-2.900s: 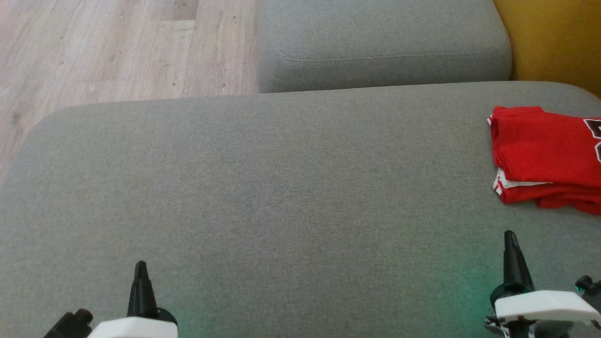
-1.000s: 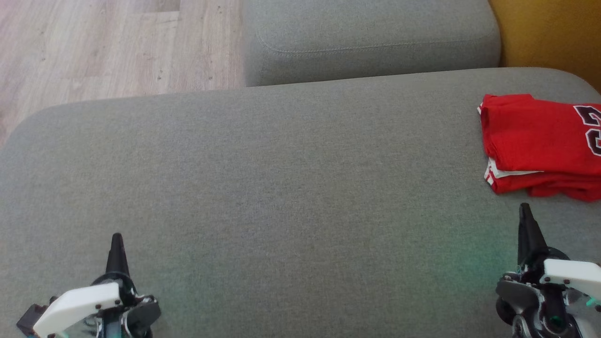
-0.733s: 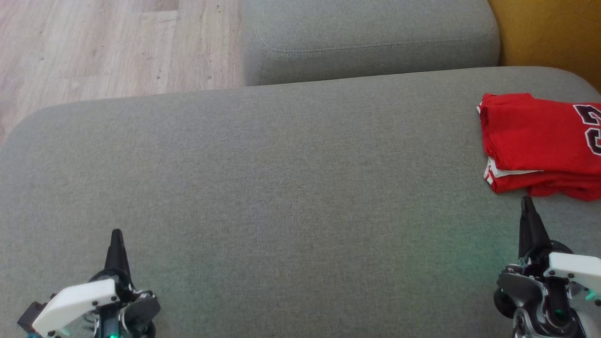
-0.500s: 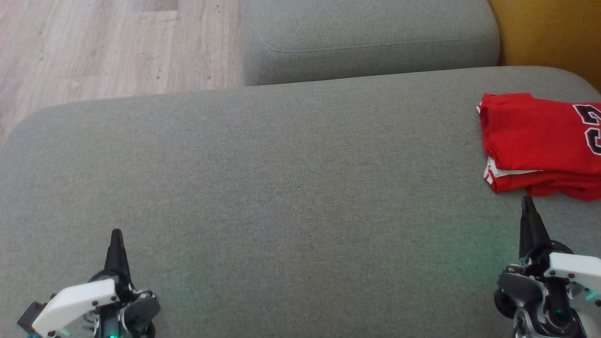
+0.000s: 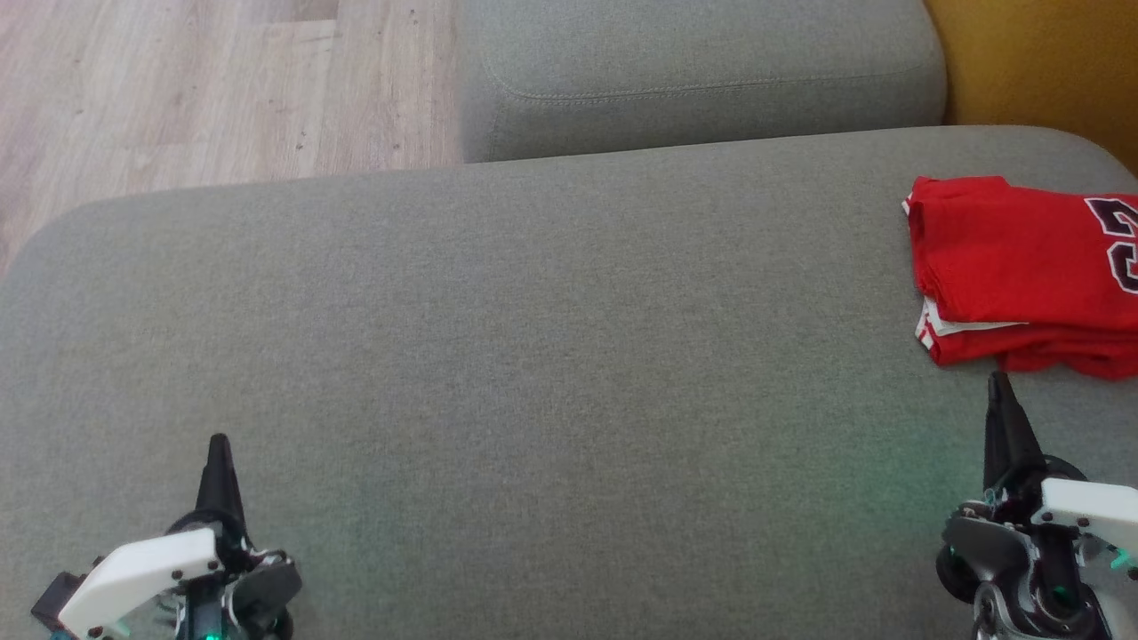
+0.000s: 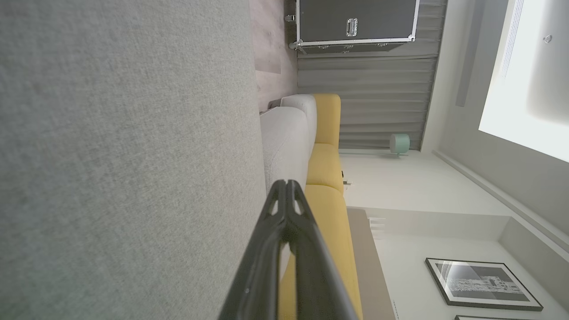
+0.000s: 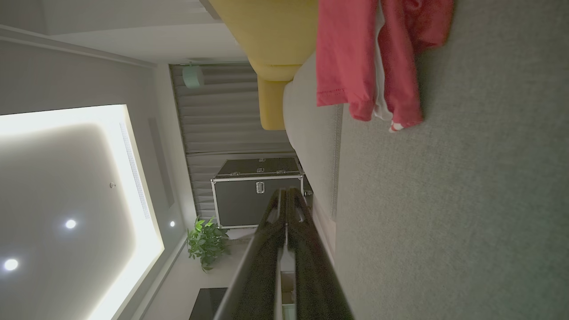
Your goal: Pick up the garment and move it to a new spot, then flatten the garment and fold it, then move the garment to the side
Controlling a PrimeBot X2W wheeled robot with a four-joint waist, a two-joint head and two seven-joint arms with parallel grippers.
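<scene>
Your red jersey (image 5: 1022,267) lies folded at the right edge of the grey seat cushion (image 5: 533,356). Its layers are stacked, with white trim showing at the near left corner and a dark numeral on top. Placed there, it leaves the middle of the cushion free, so I judge the folding done and the garment already set aside.

Your left gripper (image 5: 218,444) hovers near the cushion's front left corner, well apart from the jersey. Its fingers are pressed together on nothing. Your right gripper (image 5: 997,380) sits near the front right, its tip just short of the jersey's near edge. The right wrist view shows those fingers closed tip to tip, empty and clear of the cloth. Both arms look parked, which suits a finished job more than a fresh reach.
</scene>
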